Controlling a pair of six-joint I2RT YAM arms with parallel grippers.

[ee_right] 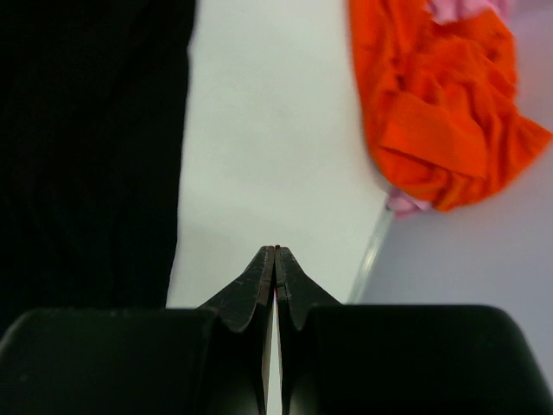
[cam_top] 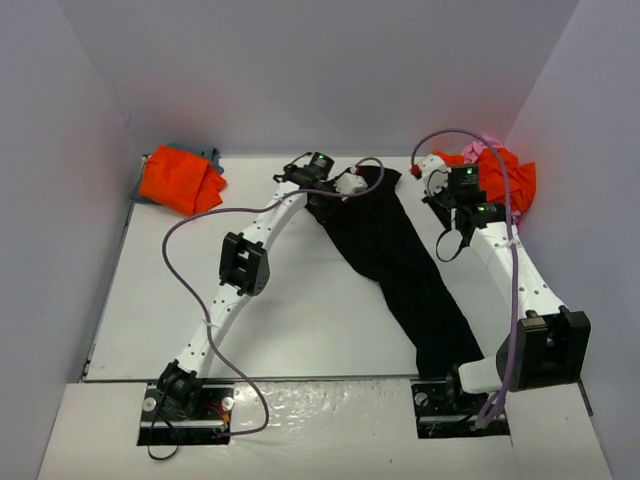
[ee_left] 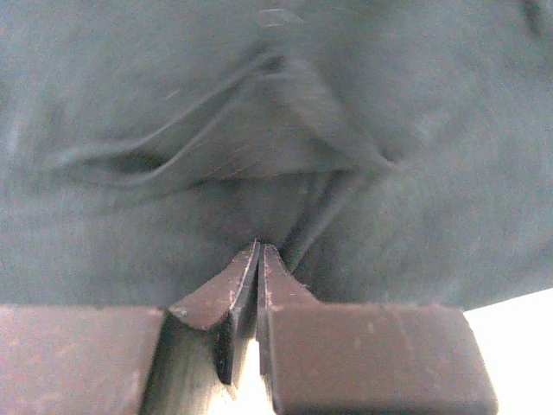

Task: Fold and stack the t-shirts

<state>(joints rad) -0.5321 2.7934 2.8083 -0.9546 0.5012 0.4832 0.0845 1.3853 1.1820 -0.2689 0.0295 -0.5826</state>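
Note:
The black t-shirt (cam_top: 400, 260) lies as a long band from the back middle of the table to the front right. At its far left end, my left gripper (cam_top: 350, 184) is shut. In the left wrist view the dark cloth (ee_left: 389, 86) fills the frame and its creases run into the closed tips of that gripper (ee_left: 259, 246). My right gripper (cam_top: 428, 170) is just right of the band's far end. It is shut on nothing (ee_right: 276, 249) over bare table, with the black cloth (ee_right: 86, 156) to its left.
An orange t-shirt (cam_top: 180, 180) lies folded on a blue-grey one (cam_top: 212, 156) at the back left. Another orange t-shirt (cam_top: 510, 175) (ee_right: 441, 112) sits crumpled with a pink one (cam_top: 490, 148) (ee_right: 458, 9) at the back right. White walls close off the table (cam_top: 300, 320) on three sides.

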